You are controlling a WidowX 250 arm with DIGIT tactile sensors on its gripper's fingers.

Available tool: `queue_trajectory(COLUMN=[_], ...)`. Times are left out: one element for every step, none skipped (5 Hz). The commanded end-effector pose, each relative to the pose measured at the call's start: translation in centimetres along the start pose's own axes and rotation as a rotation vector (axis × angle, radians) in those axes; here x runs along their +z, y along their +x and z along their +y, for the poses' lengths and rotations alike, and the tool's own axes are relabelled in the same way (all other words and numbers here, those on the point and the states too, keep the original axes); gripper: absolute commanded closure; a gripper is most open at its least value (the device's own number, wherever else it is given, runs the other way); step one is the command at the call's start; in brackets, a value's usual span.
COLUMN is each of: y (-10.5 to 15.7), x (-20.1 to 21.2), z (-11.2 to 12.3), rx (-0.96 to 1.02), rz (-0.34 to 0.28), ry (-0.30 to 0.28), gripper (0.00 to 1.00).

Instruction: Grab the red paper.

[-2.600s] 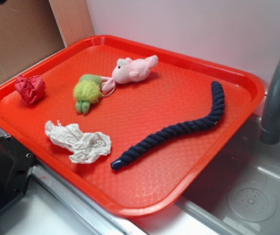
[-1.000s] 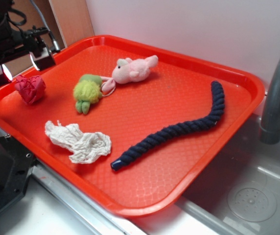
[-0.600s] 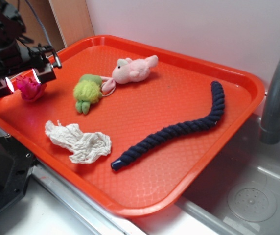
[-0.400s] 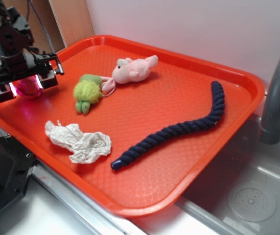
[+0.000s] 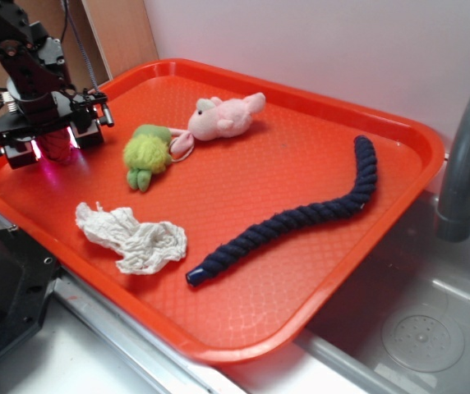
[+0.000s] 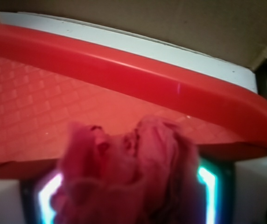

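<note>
Setting: a large orange-red plastic tray [image 5: 317,271] with a waffle-textured floor is laid across a counter beside a grey metal sink [image 5: 432,328], with a pale wall behind and brown cardboard at the far left.
Task object: the small crumpled ball of crimson-red paper [image 6: 124,177] is located in the tray's far left corner, close to the raised rim. In the exterior view it is mostly hidden by the robot; only a red-pink sliver is seen.
Gripper: the black robot gripper [image 5: 52,146] is lowered over the ball, with one finger on each side. In the wrist view the paper fills the gap between the two glowing white fingers [image 6: 259,186].
Jaw state: the jaws are set about as wide as the ball and bracket it; whether firm pressure is applied cannot be told.
Other items: a fuzzy green plush toy [image 5: 146,154], a pink plush animal [image 5: 223,116], a white crumpled tissue [image 5: 132,238] and a dark navy braided rope [image 5: 301,217] are spread over the tray, all apart from the gripper.
Progress: the approach and descent are judged done. A confirmed squeeze and a lift off the tray are judged to remain.
</note>
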State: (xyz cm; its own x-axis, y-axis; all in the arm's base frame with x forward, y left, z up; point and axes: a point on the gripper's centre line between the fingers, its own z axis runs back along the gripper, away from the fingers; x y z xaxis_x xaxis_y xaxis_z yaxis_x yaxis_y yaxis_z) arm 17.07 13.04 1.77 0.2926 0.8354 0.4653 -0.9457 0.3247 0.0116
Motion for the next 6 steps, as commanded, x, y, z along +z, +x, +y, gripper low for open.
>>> queue_trajectory(y=[0.6, 0.5, -0.5, -1.3, -1.7, -2.3], x=[3.7, 7.6, 12.9, 16.9, 20.2, 22.6], z=[-0.5, -2.4, -3.8, -4.3, -4.3, -3.9], rx=[-0.026, -0.261, -0.48, -0.693, -0.771, -0.868], rz=[0.116, 0.263, 0.378, 0.396, 0.397, 0.357], ry=[-0.069, -0.139, -0.271, -0.342, -0.402, -0.442], gripper=[1.0, 1.0, 1.0, 1.0, 1.0, 1.0])
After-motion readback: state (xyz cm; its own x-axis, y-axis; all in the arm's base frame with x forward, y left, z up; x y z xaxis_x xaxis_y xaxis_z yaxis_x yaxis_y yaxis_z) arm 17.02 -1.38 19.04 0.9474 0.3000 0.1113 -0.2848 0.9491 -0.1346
